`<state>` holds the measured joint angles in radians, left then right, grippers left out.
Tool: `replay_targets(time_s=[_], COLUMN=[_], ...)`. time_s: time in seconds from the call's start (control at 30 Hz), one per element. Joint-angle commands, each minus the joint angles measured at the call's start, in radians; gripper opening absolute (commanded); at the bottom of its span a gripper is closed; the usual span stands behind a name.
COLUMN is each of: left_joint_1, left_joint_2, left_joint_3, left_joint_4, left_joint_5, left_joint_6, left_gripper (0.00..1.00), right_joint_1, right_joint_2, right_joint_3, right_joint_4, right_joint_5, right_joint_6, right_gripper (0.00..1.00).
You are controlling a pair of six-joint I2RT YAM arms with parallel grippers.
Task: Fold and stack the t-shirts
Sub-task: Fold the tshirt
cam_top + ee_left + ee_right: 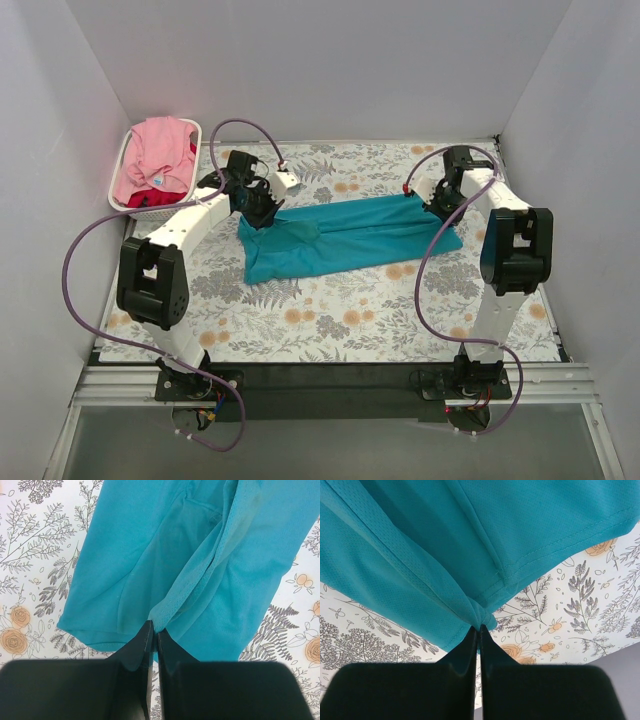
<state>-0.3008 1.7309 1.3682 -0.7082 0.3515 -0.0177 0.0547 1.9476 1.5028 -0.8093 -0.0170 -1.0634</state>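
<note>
The teal t-shirt [345,236] lies stretched left to right across the middle of the flowered table as a long folded band. My left gripper [258,207] is shut on its left end; in the left wrist view the cloth [200,565] bunches into the closed tips [154,632]. My right gripper [440,203] is shut on its right end, where a hem fold [485,570] gathers into the closed tips [480,627]. The pink t-shirt [160,152] lies heaped in the basket, with a bit of the red t-shirt [143,199] under it.
The white slatted basket [126,157] stands at the table's far left corner. White walls close in the back and both sides. The flowered tablecloth [330,320] covers the table in front of the teal shirt. Purple cables loop beside both arms.
</note>
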Motion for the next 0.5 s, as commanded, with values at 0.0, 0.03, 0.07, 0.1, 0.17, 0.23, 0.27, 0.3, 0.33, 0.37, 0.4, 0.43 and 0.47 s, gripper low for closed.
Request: replay_targets(time_s=[0.0,0.03,0.07,0.1,0.17,0.23,0.27,0.3,0.33,0.37,0.4,0.43,0.47], left_joint_1=[0.006,0.006,0.006,0.008,0.008,0.008,0.009,0.009,0.009,0.009,0.011,0.012,0.014], left_joint_2=[0.010,0.015,0.019,0.022,0.027,0.038,0.042,0.050,0.053,0.056,0.059,0.062,0.062], left_joint_3=[0.022,0.022,0.022,0.019,0.016,0.017,0.017,0.019,0.017,0.017,0.017,0.017,0.020], left_joint_4=[0.018,0.019,0.022,0.030,0.038,0.042,0.045,0.053,0.056,0.074,0.088,0.101,0.124], left_joint_5=[-0.005,-0.009,-0.014,-0.017,-0.023,-0.032,-0.037,-0.043,-0.051,-0.060,-0.074,-0.098,-0.104], left_joint_6=[0.013,0.015,0.015,0.013,0.015,0.013,0.012,0.010,0.006,-0.010,-0.024,-0.034,-0.057], left_gripper=[0.00,0.00,0.00,0.00,0.00,0.00,0.00,0.00,0.00,0.00,0.00,0.03,0.06], right_joint_1=[0.004,0.005,0.005,0.005,0.005,0.005,0.005,0.005,0.005,0.005,0.005,0.007,0.005], right_joint_2=[0.014,0.017,0.019,0.022,0.028,0.033,0.037,0.039,0.040,0.042,0.043,0.043,0.040], right_joint_3=[0.048,0.050,0.053,0.054,0.060,0.062,0.062,0.065,0.068,0.069,0.071,0.071,0.074], right_joint_4=[-0.004,-0.002,-0.001,0.001,0.007,0.010,0.016,0.019,0.021,0.025,0.028,0.030,0.036], right_joint_5=[0.008,0.009,0.009,0.008,0.008,0.011,0.012,0.012,0.012,0.012,0.038,0.040,0.043], right_joint_6=[-0.010,-0.009,-0.009,-0.006,-0.003,0.003,0.006,0.009,0.019,0.023,0.028,0.043,0.052], right_gripper=[0.01,0.01,0.01,0.01,0.01,0.01,0.01,0.01,0.01,0.01,0.01,0.04,0.11])
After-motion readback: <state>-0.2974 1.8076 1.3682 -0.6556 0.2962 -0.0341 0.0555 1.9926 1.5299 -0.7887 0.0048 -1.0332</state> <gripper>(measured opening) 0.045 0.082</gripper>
